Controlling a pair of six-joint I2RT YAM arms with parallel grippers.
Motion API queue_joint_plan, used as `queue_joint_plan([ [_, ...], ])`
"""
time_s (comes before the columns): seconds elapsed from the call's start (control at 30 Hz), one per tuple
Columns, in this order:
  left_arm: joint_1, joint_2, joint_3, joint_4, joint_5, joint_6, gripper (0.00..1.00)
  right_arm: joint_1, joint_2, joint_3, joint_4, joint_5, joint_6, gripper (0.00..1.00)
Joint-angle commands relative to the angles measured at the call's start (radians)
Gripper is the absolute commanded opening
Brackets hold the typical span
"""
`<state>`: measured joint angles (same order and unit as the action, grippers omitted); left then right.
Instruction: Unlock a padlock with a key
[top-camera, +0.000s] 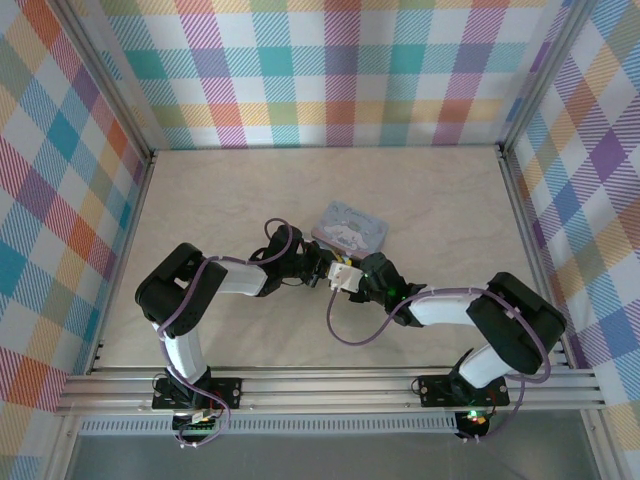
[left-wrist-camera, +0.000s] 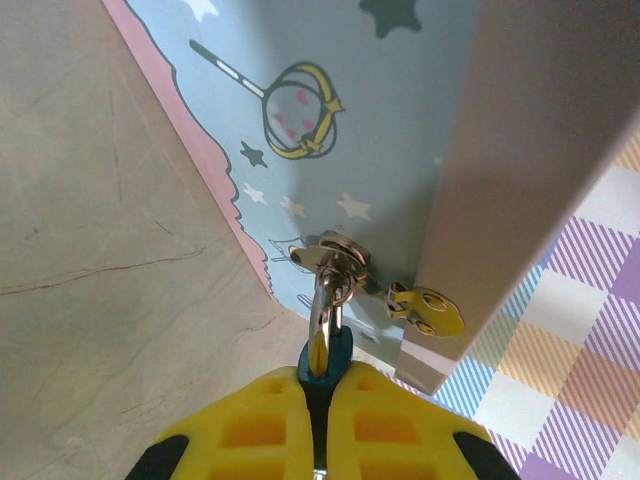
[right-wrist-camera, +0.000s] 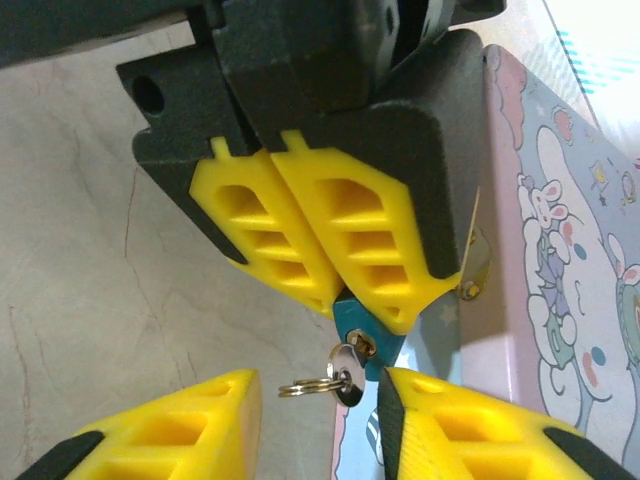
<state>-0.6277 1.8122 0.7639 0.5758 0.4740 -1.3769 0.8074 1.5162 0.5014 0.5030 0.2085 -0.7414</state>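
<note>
The padlock (right-wrist-camera: 362, 335), a small dark blue body, is pinched between the yellow fingers (right-wrist-camera: 300, 240) of my left gripper (left-wrist-camera: 318, 388), which is shut on it. Its silvery shackle (left-wrist-camera: 326, 305) runs up through the clasp on the pale blue tin (left-wrist-camera: 340, 120). A silver key (right-wrist-camera: 348, 372) sits in the keyhole at the padlock's bottom, and its ring (right-wrist-camera: 303, 386) sticks out sideways. My right gripper (right-wrist-camera: 320, 392) is open, one finger on each side of the key and ring; the right finger (right-wrist-camera: 450, 420) is close to the key head. In the top view both grippers meet by the tin (top-camera: 350, 226).
The tin lies on the beige table (top-camera: 230, 190) just beyond both grippers. A gold hasp plate (left-wrist-camera: 430, 312) hangs at the tin's edge beside the shackle. Checked walls (top-camera: 330, 70) close in the table at the back and both sides.
</note>
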Motion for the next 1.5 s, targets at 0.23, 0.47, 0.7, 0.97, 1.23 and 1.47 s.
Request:
queue_joint_plan([
  [0.23, -0.015, 0.003, 0.017, -0.042, 0.018, -0.027, 0.00, 0.007, 0.039, 0.045, 0.057, 0.019, 0.022, 0.28],
  [0.47, -0.015, 0.003, 0.012, -0.041, 0.019, -0.027, 0.00, 0.007, 0.045, 0.048, 0.065, 0.033, 0.032, 0.19],
  [0.7, -0.015, 0.001, 0.009, -0.039, 0.017, -0.027, 0.00, 0.007, 0.037, 0.049, 0.049, 0.066, 0.054, 0.03],
  [0.97, -0.016, -0.001, 0.004, -0.038, 0.014, -0.027, 0.00, 0.007, 0.024, 0.053, 0.026, 0.068, 0.070, 0.00],
  [1.23, -0.016, -0.002, 0.003, -0.037, 0.013, -0.028, 0.00, 0.009, -0.015, 0.089, -0.056, 0.066, 0.165, 0.00],
  [1.47, -0.018, 0.000, 0.001, -0.032, 0.009, -0.029, 0.00, 0.021, -0.057, 0.131, -0.164, 0.086, 0.354, 0.00],
])
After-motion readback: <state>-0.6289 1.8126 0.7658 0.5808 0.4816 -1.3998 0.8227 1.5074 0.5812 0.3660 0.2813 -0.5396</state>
